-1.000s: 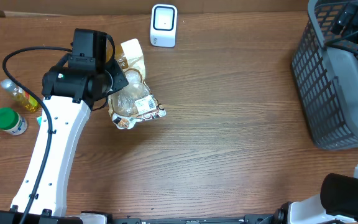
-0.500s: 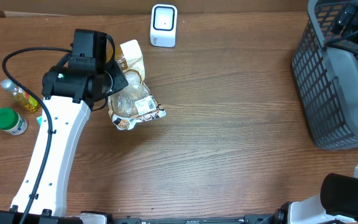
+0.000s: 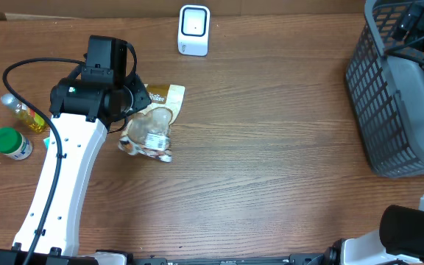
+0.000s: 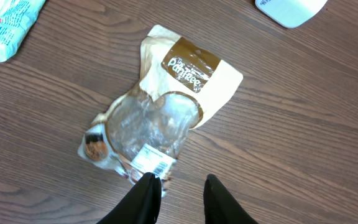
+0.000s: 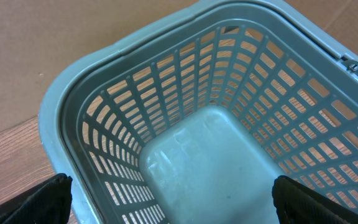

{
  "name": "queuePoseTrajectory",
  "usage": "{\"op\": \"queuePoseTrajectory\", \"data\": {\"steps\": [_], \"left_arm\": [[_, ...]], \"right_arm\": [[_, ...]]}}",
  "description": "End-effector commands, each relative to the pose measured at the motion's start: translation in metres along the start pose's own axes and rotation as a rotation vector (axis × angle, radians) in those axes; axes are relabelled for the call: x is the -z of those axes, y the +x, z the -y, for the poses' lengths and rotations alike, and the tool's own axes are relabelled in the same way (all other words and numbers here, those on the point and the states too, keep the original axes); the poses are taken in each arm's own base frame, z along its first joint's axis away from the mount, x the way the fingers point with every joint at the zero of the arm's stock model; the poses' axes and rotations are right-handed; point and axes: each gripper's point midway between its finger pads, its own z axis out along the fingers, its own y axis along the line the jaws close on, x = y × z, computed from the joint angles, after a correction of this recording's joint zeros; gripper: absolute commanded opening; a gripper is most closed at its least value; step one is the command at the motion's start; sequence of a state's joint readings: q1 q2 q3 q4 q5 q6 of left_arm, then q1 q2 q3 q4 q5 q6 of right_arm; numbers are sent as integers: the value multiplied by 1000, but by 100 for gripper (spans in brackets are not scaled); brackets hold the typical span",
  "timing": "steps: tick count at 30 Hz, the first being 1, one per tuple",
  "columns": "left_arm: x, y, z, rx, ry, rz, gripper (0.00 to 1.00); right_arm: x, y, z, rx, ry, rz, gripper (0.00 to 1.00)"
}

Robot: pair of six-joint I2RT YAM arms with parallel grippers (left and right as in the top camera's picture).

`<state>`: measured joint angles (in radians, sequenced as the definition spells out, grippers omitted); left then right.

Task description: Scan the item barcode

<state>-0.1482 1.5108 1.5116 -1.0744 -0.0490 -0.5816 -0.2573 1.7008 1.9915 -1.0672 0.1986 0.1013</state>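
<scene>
The item, a tan and clear snack pouch (image 3: 152, 121), lies flat on the wooden table with its white barcode label (image 4: 151, 163) facing up near its lower end. My left gripper (image 4: 180, 186) hovers well above the pouch (image 4: 166, 106); its fingers stand a little apart with nothing between them. In the overhead view the left gripper (image 3: 134, 94) is at the pouch's upper left edge. The white scanner (image 3: 193, 29) stands at the back of the table. My right gripper (image 5: 173, 186) is open wide above the basket.
A grey-blue plastic basket (image 3: 389, 88) stands at the right edge, seen from above in the right wrist view (image 5: 73, 106). A green-capped jar (image 3: 11, 143) and a small bottle of yellow liquid (image 3: 22, 112) sit at the far left. A light blue packet (image 4: 8, 25) lies nearby.
The left jaws have parted and let go of the pouch. It dropped from its raised, tilted pose and now lies flat on the table, slightly further left. The right arm is unchanged.
</scene>
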Motion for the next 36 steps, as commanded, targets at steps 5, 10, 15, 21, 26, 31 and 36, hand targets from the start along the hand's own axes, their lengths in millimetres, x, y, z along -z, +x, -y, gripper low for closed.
{"op": "queuePoseTrajectory", "data": {"steps": [5,10,15,21,26,31,36], "left_arm": [[10,-3,-2,-42,-5,14,34],[-4,12,-12,-66,-48,-51,36],[-43,26,-20,-221,-85,-122,47],[-86,23,-60,-238,-325,-143,40],[-127,22,-70,-198,-365,-173,34],[-155,38,-78,-189,-373,-260,31],[-163,66,-71,-172,-307,-386,31]], "right_arm": [[9,-9,2,-10,5,32,100],[9,-9,2,-10,5,31,100],[9,-9,2,-10,5,31,100],[9,-9,2,-10,5,32,100],[9,-9,2,-10,5,31,100],[9,-9,2,-10,5,32,100],[9,-9,2,-10,5,31,100]]}}
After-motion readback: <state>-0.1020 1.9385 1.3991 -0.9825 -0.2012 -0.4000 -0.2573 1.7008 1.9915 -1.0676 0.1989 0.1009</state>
